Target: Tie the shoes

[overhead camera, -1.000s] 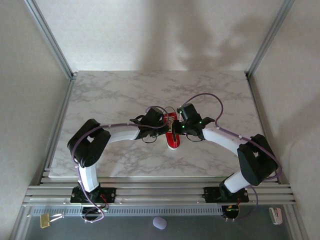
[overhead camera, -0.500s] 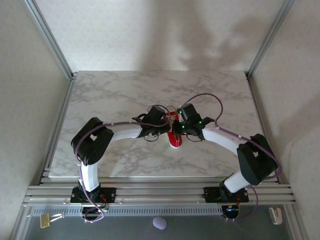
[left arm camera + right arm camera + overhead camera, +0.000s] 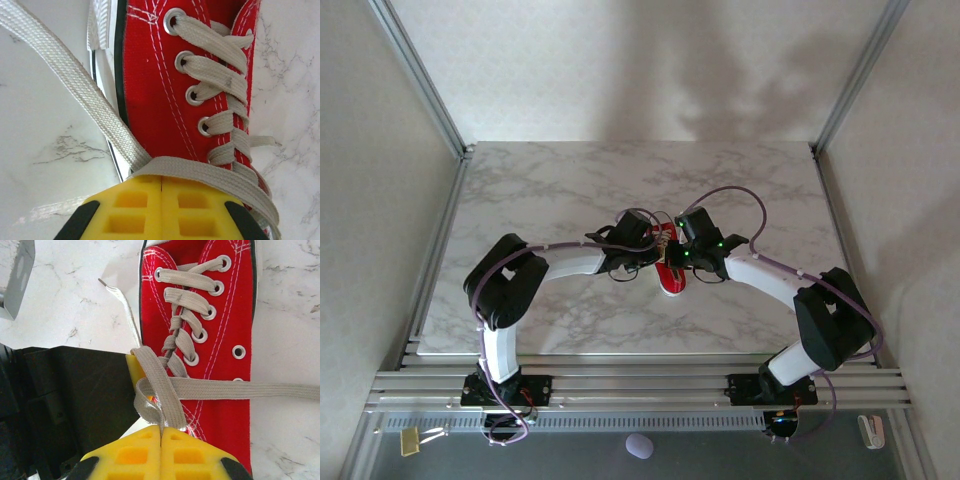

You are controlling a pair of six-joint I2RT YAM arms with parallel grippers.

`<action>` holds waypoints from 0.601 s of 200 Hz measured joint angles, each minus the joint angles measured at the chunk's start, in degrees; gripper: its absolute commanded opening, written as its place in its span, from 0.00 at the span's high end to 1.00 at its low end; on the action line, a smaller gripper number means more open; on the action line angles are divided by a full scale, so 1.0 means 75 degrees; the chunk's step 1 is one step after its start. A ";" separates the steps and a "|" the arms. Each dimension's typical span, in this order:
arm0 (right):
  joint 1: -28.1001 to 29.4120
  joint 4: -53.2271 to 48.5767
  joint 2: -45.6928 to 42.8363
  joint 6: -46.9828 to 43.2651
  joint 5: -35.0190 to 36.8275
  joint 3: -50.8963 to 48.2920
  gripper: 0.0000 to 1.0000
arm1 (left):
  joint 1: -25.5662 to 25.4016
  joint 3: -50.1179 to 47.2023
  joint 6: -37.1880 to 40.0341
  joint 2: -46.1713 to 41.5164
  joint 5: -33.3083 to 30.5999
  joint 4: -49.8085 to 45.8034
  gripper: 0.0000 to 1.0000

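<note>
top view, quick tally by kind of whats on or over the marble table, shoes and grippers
red sneaker: 1
grippers: 2, the left gripper and the right gripper, each shut on the white laces
total: 3

Top external: fixed high behind the arm bases, looking down and forward across the marble table (image 3: 540, 200); sneaker (image 3: 667, 283) small, dead centre. Left and right wrist cameras: pressed close above it (own yellow fingers (image 3: 135, 210) at 6 o'clock), facing down. Both share the laces (image 3: 220, 85) and red upper.
</note>
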 measured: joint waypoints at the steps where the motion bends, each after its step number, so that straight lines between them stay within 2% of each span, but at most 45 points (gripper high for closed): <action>1: 0.0000 0.0000 0.0000 0.0000 0.0003 0.0000 1.00 | 0.0000 0.0000 0.0000 -0.0003 -0.0003 0.0000 1.00; 39: 0.0000 -0.0026 -0.0041 0.0003 0.0198 -0.0003 1.00 | 0.0067 -0.0044 0.0026 -0.0341 -0.0105 0.0061 1.00; 120: 0.0000 -0.0370 -0.0111 0.0009 0.0833 -0.0003 1.00 | 0.0163 -0.1157 0.0119 -0.1137 0.0117 0.1413 1.00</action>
